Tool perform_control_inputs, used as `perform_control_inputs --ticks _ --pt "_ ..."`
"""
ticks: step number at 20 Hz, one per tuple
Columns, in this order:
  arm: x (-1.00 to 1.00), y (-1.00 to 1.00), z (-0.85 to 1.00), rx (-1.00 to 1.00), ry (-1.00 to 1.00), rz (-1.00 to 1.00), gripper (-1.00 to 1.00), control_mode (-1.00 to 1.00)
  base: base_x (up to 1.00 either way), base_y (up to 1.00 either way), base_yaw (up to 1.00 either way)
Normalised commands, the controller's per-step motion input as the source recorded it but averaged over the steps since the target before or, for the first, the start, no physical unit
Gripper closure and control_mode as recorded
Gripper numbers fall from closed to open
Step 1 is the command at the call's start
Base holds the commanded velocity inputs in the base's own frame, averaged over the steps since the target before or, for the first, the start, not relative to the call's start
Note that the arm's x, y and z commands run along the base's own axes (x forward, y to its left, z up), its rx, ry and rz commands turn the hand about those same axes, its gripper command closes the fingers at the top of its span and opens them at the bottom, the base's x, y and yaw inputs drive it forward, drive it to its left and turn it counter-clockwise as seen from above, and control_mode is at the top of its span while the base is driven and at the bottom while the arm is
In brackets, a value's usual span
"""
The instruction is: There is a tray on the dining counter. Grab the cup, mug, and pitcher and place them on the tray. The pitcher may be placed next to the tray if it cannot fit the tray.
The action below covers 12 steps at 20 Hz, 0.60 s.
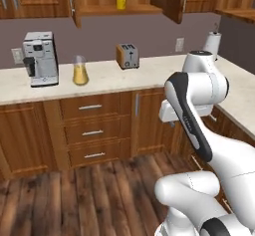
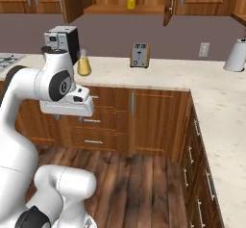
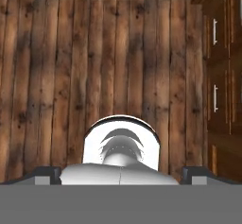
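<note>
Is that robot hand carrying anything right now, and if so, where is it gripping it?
Nothing is held. The gripper points down at the bare wooden floor with its fingers wide apart and nothing between them.

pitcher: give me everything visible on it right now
The pitcher is a clear glass carafe with a wide rounded base, narrow neck and flared top, holding golden yellow liquid up to the start of the neck. It stands upright on the long beige counter, just right of the silver coffee machine and well left of the toaster. Nothing appears to touch it but the counter.
</note>
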Motion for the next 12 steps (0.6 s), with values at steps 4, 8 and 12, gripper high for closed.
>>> perform_control_inputs --ticks 4,8,12 --pt "0.00 0.00 0.00 0.00 0.00 0.00 -1.00 1.00 1.00 -0.31 0.04" --pt "0.00 0.00 0.00 0.00 0.00 0.00 -1.00 1.00 1.00 -0.29 0.02" --pt "0.00 0.00 0.00 0.00 0.00 0.00 -1.00 1.00 0.96 -0.08 0.00"
